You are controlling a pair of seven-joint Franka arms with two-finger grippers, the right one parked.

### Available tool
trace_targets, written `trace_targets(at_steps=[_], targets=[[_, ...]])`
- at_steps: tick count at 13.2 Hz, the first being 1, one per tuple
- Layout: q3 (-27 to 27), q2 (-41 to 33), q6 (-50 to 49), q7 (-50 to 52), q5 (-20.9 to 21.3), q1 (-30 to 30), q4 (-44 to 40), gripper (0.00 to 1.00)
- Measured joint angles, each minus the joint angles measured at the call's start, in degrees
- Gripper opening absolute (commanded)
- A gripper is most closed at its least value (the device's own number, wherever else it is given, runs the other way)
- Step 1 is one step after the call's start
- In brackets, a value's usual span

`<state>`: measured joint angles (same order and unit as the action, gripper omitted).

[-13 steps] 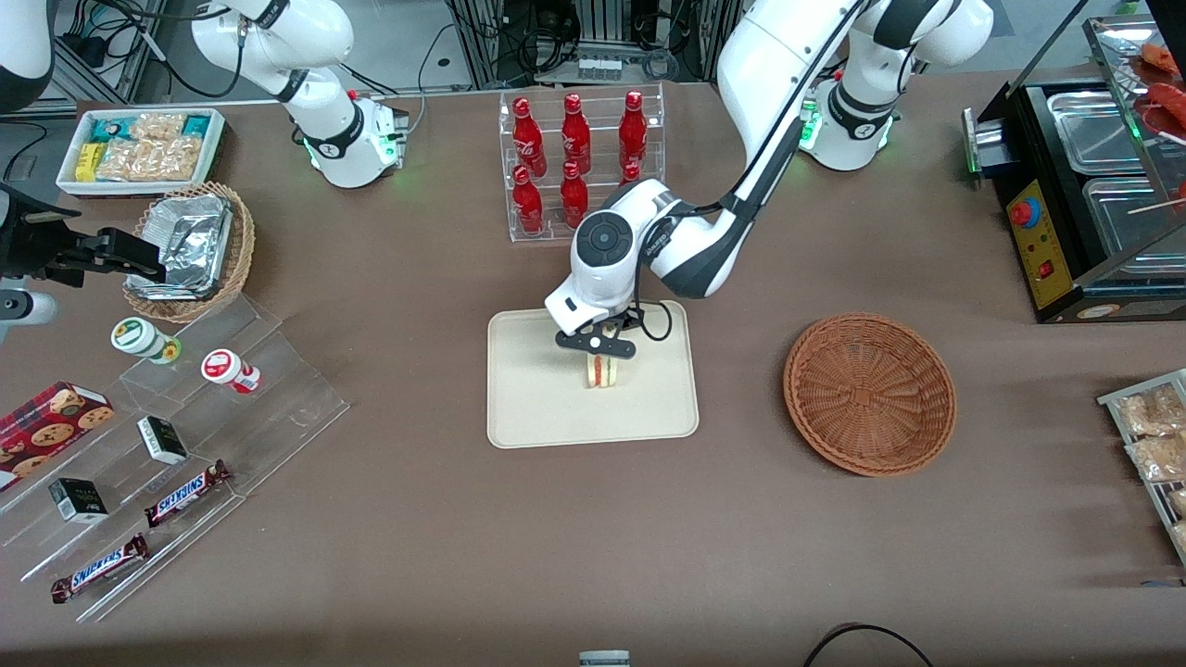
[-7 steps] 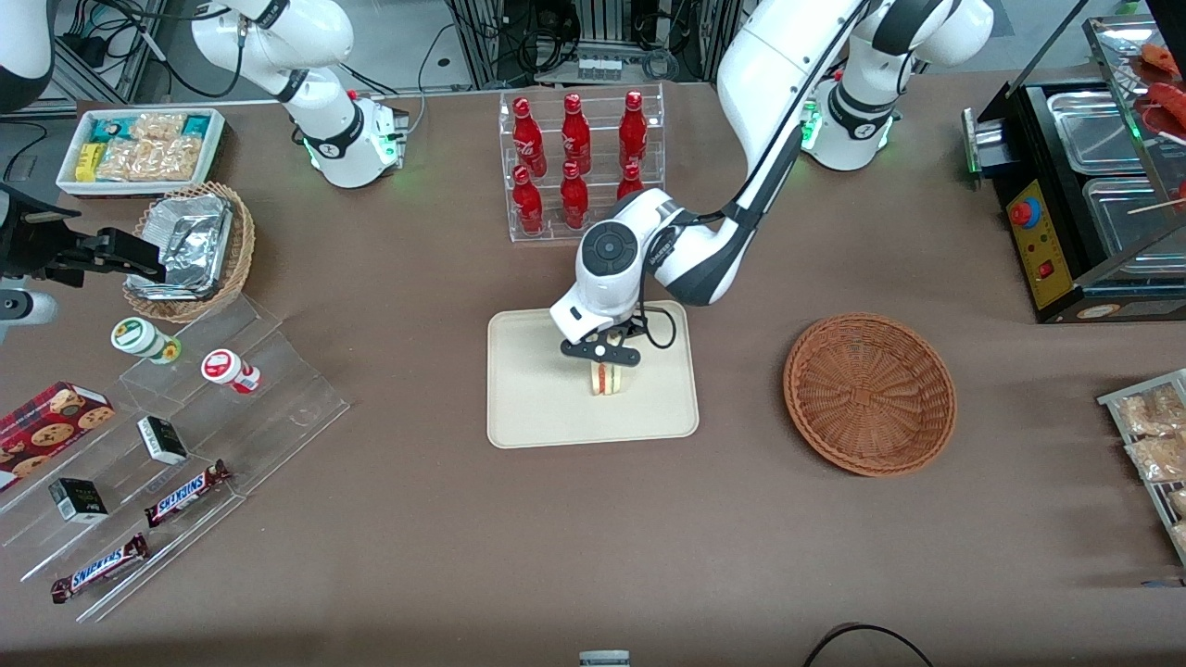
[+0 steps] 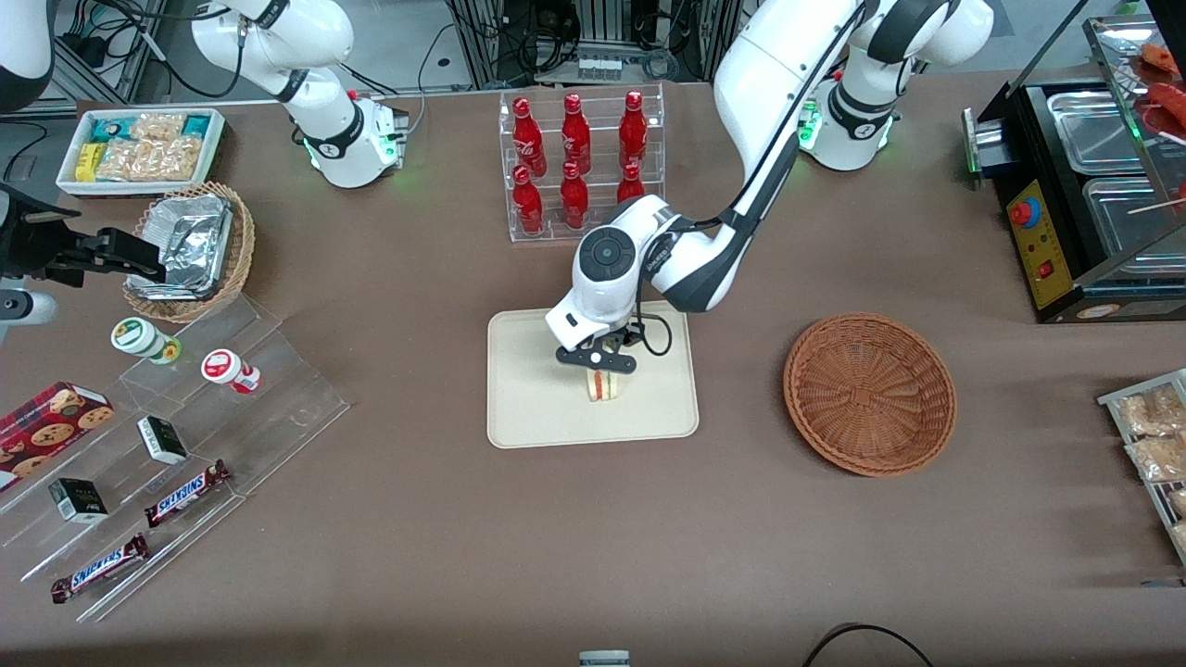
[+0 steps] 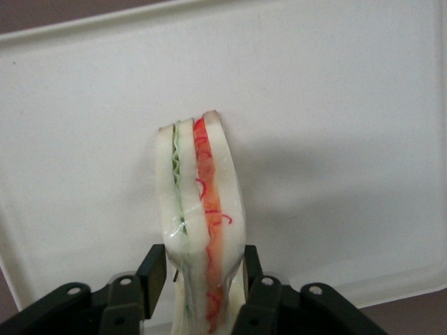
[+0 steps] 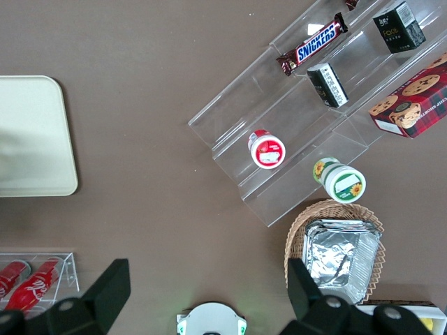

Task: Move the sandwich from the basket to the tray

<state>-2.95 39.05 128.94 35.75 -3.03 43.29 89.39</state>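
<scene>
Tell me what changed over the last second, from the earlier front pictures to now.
The gripper carried the sandwich a little nearer the front camera over the tray. It stays shut on the sandwich, which stands on edge low on the tray. The basket and tray did not move.

The claw [image 3: 598,358] is sitting low over the tray [image 3: 533,408], its fingers [image 4: 155,269] flanking the sandwich [image 3: 603,384]. Bare tray surface is lying open around the sandwich. The bottle rack [image 3: 579,167] is standing farther from the front camera, near the tray edge. Open counter [image 3: 741,371] is separating the tray from the basket [image 3: 869,394], toward the working arm's end.
</scene>
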Motion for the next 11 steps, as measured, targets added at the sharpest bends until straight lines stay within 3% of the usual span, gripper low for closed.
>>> trace_targets(at_steps=[8,11], targets=[[2.6,-19.1,-26.7,-0.2,0.0,-6.8,-2.1,1.00],[3.9,-26.5,-34.8,-5.9,0.1,-12.7,-1.7,1.00]])
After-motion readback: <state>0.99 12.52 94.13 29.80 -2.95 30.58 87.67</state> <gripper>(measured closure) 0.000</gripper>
